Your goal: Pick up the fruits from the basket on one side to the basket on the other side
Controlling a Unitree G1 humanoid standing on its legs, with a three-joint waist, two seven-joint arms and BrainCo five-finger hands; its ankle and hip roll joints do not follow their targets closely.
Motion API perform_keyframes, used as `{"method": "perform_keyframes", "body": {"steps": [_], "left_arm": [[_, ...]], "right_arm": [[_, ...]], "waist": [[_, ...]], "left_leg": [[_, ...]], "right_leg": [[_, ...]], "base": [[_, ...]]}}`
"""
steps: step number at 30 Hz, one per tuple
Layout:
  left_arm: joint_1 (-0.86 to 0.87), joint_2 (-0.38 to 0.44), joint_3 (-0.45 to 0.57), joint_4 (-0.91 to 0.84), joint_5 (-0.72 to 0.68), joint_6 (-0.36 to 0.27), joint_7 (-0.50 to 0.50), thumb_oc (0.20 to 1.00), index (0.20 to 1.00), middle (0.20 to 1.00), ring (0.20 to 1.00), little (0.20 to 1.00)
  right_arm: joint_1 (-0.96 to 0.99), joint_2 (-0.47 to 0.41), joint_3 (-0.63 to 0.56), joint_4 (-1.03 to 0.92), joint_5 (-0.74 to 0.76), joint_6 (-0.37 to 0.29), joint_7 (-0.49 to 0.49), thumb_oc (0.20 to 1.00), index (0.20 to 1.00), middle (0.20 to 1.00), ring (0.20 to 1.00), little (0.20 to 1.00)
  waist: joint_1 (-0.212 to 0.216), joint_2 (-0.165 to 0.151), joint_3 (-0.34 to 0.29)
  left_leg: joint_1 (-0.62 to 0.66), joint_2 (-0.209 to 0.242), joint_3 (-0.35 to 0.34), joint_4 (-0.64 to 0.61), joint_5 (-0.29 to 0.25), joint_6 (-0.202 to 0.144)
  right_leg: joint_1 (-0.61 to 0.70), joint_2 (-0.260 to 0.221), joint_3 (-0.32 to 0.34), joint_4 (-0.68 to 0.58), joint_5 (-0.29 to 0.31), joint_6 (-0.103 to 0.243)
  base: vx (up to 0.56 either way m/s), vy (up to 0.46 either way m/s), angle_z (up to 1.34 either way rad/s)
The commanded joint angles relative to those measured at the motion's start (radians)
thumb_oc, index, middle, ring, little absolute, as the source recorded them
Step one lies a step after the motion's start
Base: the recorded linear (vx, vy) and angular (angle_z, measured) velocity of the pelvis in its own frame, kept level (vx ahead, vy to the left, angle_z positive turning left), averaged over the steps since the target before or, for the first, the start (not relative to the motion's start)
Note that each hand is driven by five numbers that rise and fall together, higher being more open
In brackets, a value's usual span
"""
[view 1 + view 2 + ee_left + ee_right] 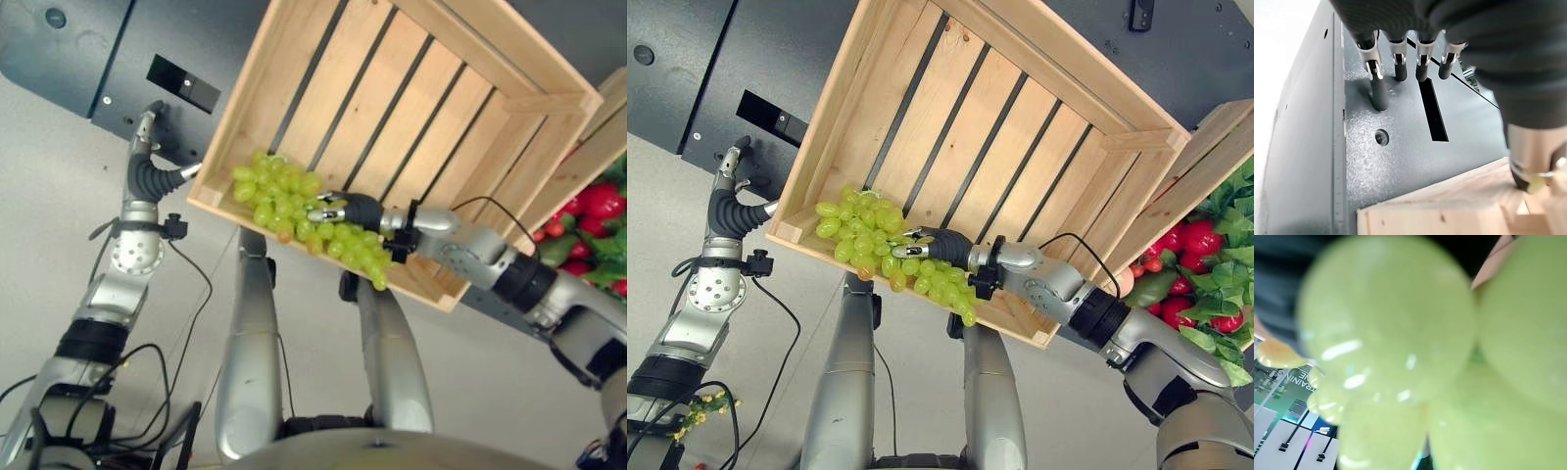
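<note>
While the big square crate of pale wooden slats takes up most of the room in front of the robot, nearly all of its slatted floor lies bare, with dark gaps between the boards and a raised rim all round. The crate rests on a dark grey metal table, which shows beyond its far edge and left side. At the right edge a second wooden crate butts against the first, holding red and green produce with leafy greens.

A long bunch of pale green grapes lies along the near rim of the big crate, towards its left corner, and its lower end spills over that edge and hangs outside the wood. The right hand reaches in over the near rim from the right and sits on the middle of the bunch, its dark-tipped fingers curled into the grapes and closed on them; its wrist view shows grapes pressed right up to the camera.

The left hand is down outside the crate's left wall, at the table top, with its fingers straight and holding nothing.
</note>
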Motion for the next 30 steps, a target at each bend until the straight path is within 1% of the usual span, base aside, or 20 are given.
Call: {"method": "perform_keyframes", "body": {"steps": [1, 7, 12, 13, 14, 16, 19, 23, 27, 30], "left_arm": [[0.037, -0.058, -0.016, -0.015, 0.008, 0.013, -0.037, 1.000, 1.000, 1.000, 1.000, 1.000], [0.028, -0.082, -0.028, 0.010, 0.012, 0.018, -0.039, 1.000, 1.000, 1.000, 1.000, 1.000], [0.023, -0.099, -0.049, 0.082, 0.010, 0.024, -0.044, 1.000, 1.000, 1.000, 1.000, 1.000], [0.029, -0.103, -0.054, 0.098, 0.007, 0.026, -0.052, 1.000, 1.000, 1.000, 1.000, 1.000], [0.030, -0.103, -0.054, 0.098, 0.007, 0.026, -0.052, 1.000, 1.000, 1.000, 1.000, 1.000], [0.051, -0.102, -0.058, 0.106, 0.003, 0.023, -0.072, 1.000, 1.000, 1.000, 1.000, 1.000], [0.066, -0.101, -0.059, 0.117, -0.001, 0.022, -0.084, 1.000, 1.000, 1.000, 1.000, 1.000], [0.097, -0.103, -0.053, 0.123, -0.006, 0.022, -0.110, 1.000, 1.000, 1.000, 1.000, 1.000], [0.107, -0.108, -0.051, 0.124, -0.006, 0.020, -0.120, 1.000, 1.000, 1.000, 1.000, 1.000], [0.117, -0.118, -0.050, 0.128, -0.005, 0.020, -0.125, 1.000, 1.000, 1.000, 1.000, 1.000]], "right_arm": [[0.045, 0.042, 0.039, -0.163, 0.062, 0.017, 0.123, 0.200, 0.200, 0.200, 0.200, 0.200], [0.049, 0.074, 0.043, -0.203, 0.078, 0.017, 0.142, 0.200, 0.200, 0.200, 0.200, 0.200], [0.036, 0.092, 0.037, -0.212, 0.087, -0.001, 0.130, 0.200, 0.200, 0.200, 0.200, 0.200], [0.032, 0.096, 0.032, -0.222, 0.093, -0.014, 0.127, 0.200, 0.200, 0.200, 0.200, 0.200], [0.032, 0.096, 0.032, -0.222, 0.093, -0.014, 0.127, 0.200, 0.200, 0.200, 0.200, 0.200], [0.022, 0.090, 0.020, -0.224, 0.102, -0.023, 0.120, 0.200, 0.200, 0.200, 0.200, 0.200], [0.017, 0.086, 0.007, -0.223, 0.112, -0.032, 0.115, 0.200, 0.200, 0.200, 0.200, 0.200], [0.017, 0.067, -0.031, -0.230, 0.118, -0.042, 0.113, 0.200, 0.200, 0.200, 0.200, 0.200], [0.023, 0.059, -0.059, -0.231, 0.124, -0.049, 0.108, 0.200, 0.200, 0.200, 0.200, 0.200], [0.030, 0.051, -0.080, -0.234, 0.130, -0.055, 0.107, 0.200, 0.200, 0.200, 0.200, 0.200]], "waist": [[-0.010, 0.027, 0.002], [-0.012, 0.029, 0.002], [-0.010, 0.028, 0.002], [-0.008, 0.031, 0.002], [-0.008, 0.031, 0.002], [-0.001, 0.037, 0.002], [0.004, 0.038, 0.002], [0.015, 0.048, 0.002], [0.019, 0.053, 0.002], [0.022, 0.057, 0.002]], "left_leg": [[-0.003, -0.013, 0.010, 0.058, -0.042, 0.007], [0.027, -0.010, 0.018, 0.061, -0.045, 0.007], [0.086, -0.009, 0.026, 0.053, -0.048, 0.009], [0.126, -0.006, 0.030, 0.041, -0.050, 0.008], [0.127, -0.006, 0.031, 0.040, -0.050, 0.008], [0.186, -0.008, 0.034, 0.033, -0.053, 0.009], [0.218, -0.010, 0.037, 0.025, -0.052, 0.010], [0.298, -0.011, 0.036, -0.026, -0.036, 0.007], [0.331, -0.014, 0.033, -0.048, -0.025, 0.007], [0.362, -0.013, 0.029, -0.052, -0.026, 0.008]], "right_leg": [[0.020, -0.057, 0.033, 0.015, -0.002, 0.113], [0.045, -0.063, 0.030, 0.027, -0.004, 0.111], [0.100, -0.066, 0.032, 0.023, -0.005, 0.112], [0.134, -0.070, 0.033, 0.020, -0.007, 0.114], [0.134, -0.070, 0.033, 0.020, -0.007, 0.114], [0.192, -0.077, 0.032, 0.020, -0.009, 0.117], [0.225, -0.079, 0.032, 0.016, -0.010, 0.118], [0.294, -0.088, 0.024, 0.000, -0.013, 0.123], [0.324, -0.093, 0.019, -0.006, -0.011, 0.125], [0.355, -0.097, 0.015, -0.005, -0.017, 0.126]], "base": [[0.00, 0.000, 0.00], [0.00, 0.000, 0.01], [0.00, 0.000, 0.00], [0.00, 0.000, 0.00], [0.00, 0.000, 0.00], [0.00, 0.005, 0.02], [0.00, 0.005, 0.01], [0.00, 0.000, 0.00], [0.01, -0.003, 0.03], [0.01, 0.000, 0.03]]}}
